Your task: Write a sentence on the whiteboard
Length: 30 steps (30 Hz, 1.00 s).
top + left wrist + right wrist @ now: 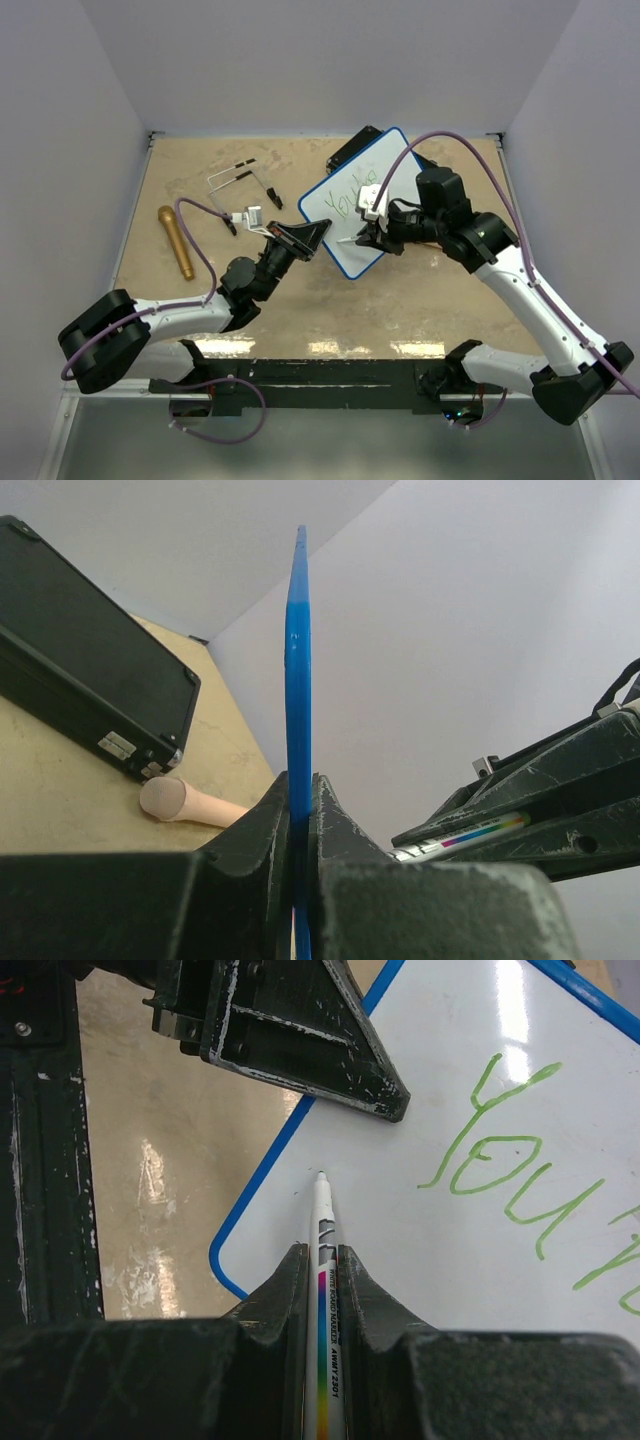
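Observation:
The whiteboard (396, 160), white with a thin blue rim, is held tilted in the air above mid-table. My left gripper (316, 234) is shut on its near-left edge; the left wrist view shows the rim (298, 670) edge-on between the jaws (299, 792). My right gripper (368, 238) is shut on a white marker (325, 1250). The marker's tip sits at or just above the white surface (430, 1250), near the board's lower-left corner. The sentence (505, 1165) is green handwriting that starts "You" and runs off to the right; it also shows as the green words (358, 198) from above.
A black case (346, 153) lies under the board's far corner and shows as the case (90, 695) in the left wrist view. A golden cylinder (176, 242) lies at the left. A thin wire frame with black tips (238, 182) lies behind it. White walls enclose the table.

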{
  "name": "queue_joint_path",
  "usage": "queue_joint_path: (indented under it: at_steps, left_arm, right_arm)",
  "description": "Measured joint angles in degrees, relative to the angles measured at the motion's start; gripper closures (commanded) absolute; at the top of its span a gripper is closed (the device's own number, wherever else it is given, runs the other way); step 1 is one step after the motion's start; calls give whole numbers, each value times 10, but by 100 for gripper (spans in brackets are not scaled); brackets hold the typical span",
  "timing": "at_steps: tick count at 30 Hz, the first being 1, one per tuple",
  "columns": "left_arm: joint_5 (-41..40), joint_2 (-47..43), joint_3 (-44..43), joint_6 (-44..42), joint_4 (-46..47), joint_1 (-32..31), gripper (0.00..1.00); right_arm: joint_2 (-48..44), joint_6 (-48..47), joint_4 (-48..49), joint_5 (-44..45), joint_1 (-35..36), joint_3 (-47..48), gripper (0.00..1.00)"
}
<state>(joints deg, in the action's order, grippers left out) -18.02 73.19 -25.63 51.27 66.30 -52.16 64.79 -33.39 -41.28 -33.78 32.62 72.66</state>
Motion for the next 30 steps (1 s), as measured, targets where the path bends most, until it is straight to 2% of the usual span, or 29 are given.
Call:
queue_joint_path:
  at_steps: [19,30]
  left_arm:
    - [-9,-1,1,-3,0,0,100]
    - [-22,-28,23,-14,-9,0,100]
  right_arm:
    - [2,-31,-30,-16,8,-11,100]
    - [0,-24,-36,28,8,-17,100]
